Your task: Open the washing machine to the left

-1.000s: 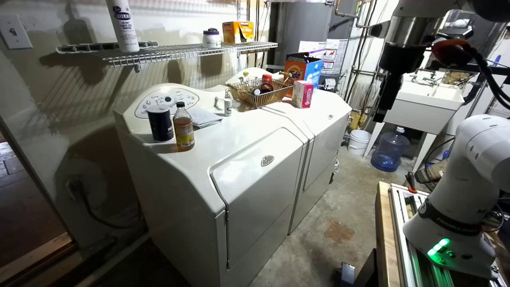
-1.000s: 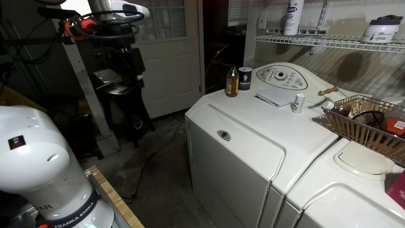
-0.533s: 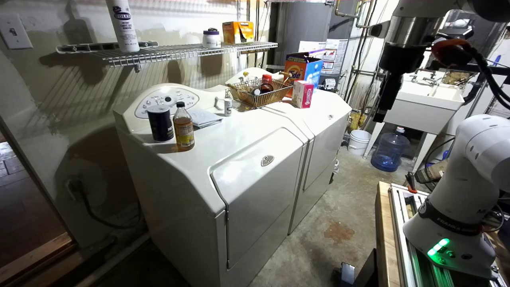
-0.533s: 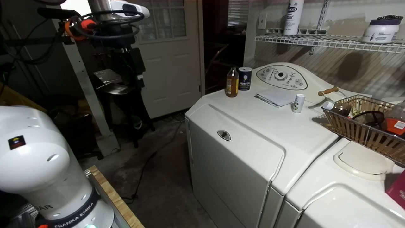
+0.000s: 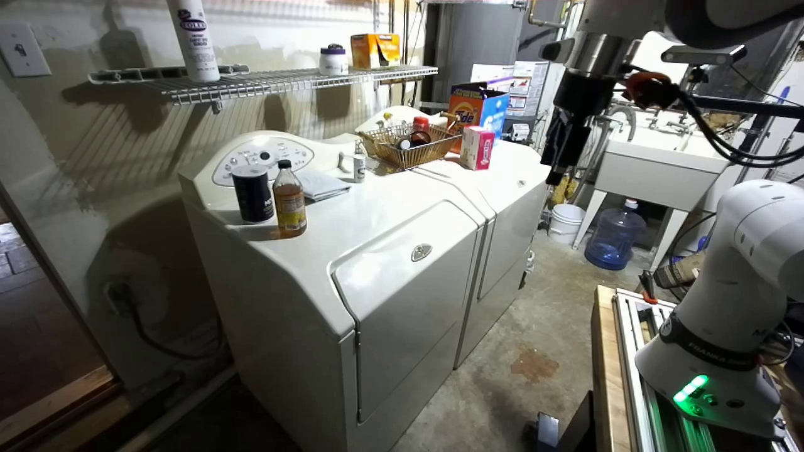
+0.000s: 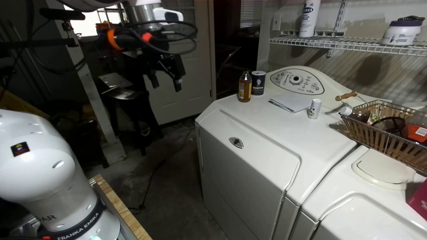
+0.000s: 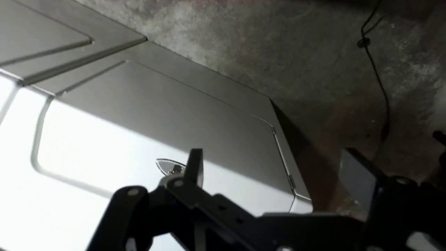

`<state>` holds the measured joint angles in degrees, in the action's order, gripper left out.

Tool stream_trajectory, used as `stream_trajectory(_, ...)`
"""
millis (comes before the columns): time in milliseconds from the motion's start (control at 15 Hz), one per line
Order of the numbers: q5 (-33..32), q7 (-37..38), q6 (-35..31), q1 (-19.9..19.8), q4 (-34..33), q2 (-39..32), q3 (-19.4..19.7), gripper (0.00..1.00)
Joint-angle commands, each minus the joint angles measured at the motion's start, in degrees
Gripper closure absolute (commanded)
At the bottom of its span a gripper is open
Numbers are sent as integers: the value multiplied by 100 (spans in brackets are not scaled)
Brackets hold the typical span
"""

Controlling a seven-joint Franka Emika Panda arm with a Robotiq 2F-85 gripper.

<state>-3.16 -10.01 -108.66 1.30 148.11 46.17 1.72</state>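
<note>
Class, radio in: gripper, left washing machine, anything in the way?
Gripper open, empty. Left washing machine shut, untouched. Bottle, canister on top, likely clear of door.

Names we can read: Folex, Tide, Morton, Franka Emika

We read "FOLEX" on the tall white bottle [image 5: 198,47] on the wire shelf [image 5: 270,88], its smaller lines too fine for us; "Tide" on the orange face of a box [image 5: 479,113], whose blue side carries a white character we cannot settle; "MORTON" on the dark blue can [image 6: 258,82]; "FRANKA EMIKA" on the dark band [image 6: 80,228] of the robot arm [image 6: 36,170], with letters ending in "AR" just above it; higher on the arm, we see a yellow triangle on a black sticker [image 6: 20,149]; the print on the control panel [image 6: 297,81] of the washing machine [image 6: 240,176] is too small for us.
</note>
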Motion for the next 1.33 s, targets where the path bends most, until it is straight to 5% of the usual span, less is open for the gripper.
stream_trajectory(0,-150,-1367,-890,238,-491,-1427,718,0)
stream_trajectory(267,-137,-2683,-1343,345,-1102,-2778,996,0)
stream_trajectory(800,-526,-4265,-2058,-102,-2414,-4954,701,0)
stream_trajectory(867,-99,-4462,-1865,-169,-2541,-5101,676,0)
stream_trajectory(933,-430,-4034,-1993,-175,-2133,-4677,573,0)
stream_trajectory(1267,-271,-4265,-1985,-290,-2419,-5074,545,0)
